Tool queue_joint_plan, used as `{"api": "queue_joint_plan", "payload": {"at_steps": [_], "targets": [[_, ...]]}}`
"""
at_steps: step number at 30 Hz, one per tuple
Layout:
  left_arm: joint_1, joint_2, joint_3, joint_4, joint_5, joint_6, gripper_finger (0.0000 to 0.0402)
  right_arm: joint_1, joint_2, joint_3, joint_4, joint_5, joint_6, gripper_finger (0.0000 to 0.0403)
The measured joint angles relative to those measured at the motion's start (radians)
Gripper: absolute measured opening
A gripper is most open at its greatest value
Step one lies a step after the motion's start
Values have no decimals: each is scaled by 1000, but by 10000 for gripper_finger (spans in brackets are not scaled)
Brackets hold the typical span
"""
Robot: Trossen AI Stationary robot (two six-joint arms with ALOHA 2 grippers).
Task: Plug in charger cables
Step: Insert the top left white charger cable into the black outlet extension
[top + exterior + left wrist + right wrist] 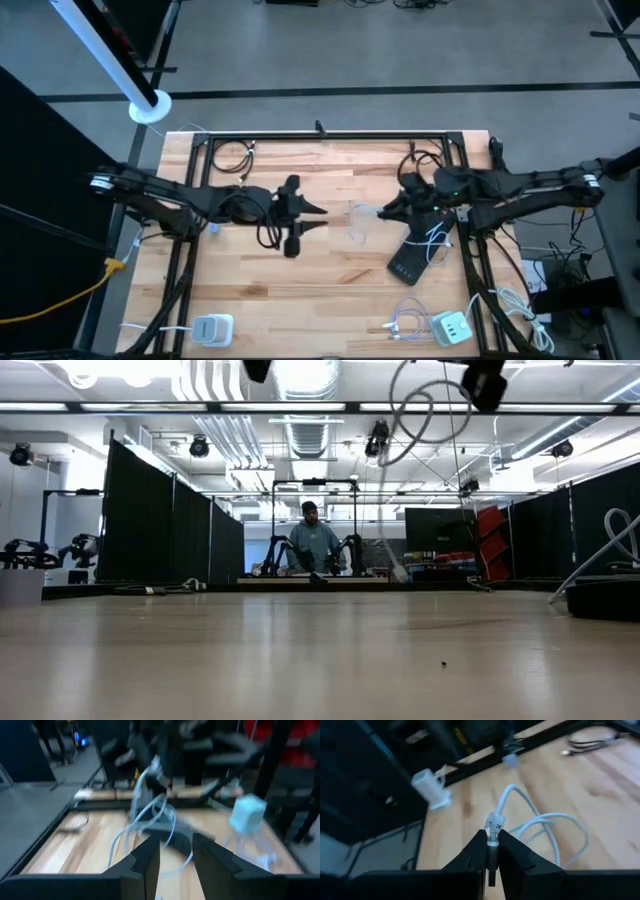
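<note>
Right gripper (492, 851) over the worktop's centre-right, jaws pinched tight on the plug end of a white charger cable (540, 822); the rest of that cable hangs in a loose loop between the grippers; the black power strip (412, 262) lies at about 4 o'clock from table centre. Left gripper (318, 216) hangs mid-worktop facing the right one, jaws at a narrow gap, nothing visibly between them; a black cable (268, 228) dangles along that arm.

Judgement: the step looks like a mid-air mate or handover of the plug. To do it well, keep the plug square in the right jaws, line its axis up with the receiving side before pushing, go slow, and leave slack so the loop does not drag.

More black cables coiled at 11 o'clock (232, 157) and 1 o'clock (422, 160). White charger blocks at 7 o'clock (212, 328) and 5 o'clock (451, 326), a small white cable bundle (404, 322) just beside the latter.

Worktop (330, 290) is pale wood planks in a black frame. Beyond: grey floor, black curtains, ceiling lights, and a person (312, 542) seated at another rig far back.
</note>
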Motion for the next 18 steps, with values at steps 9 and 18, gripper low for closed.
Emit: {"api": "queue_joint_plan", "payload": {"at_steps": [9,18], "targets": [[-1,190,0,502,-6,-148,94,0,-46,-6,91,33,-36,16],[-25,317,86,636,-8,-293,79,67,-61,13,112,41,-129,16]]}}
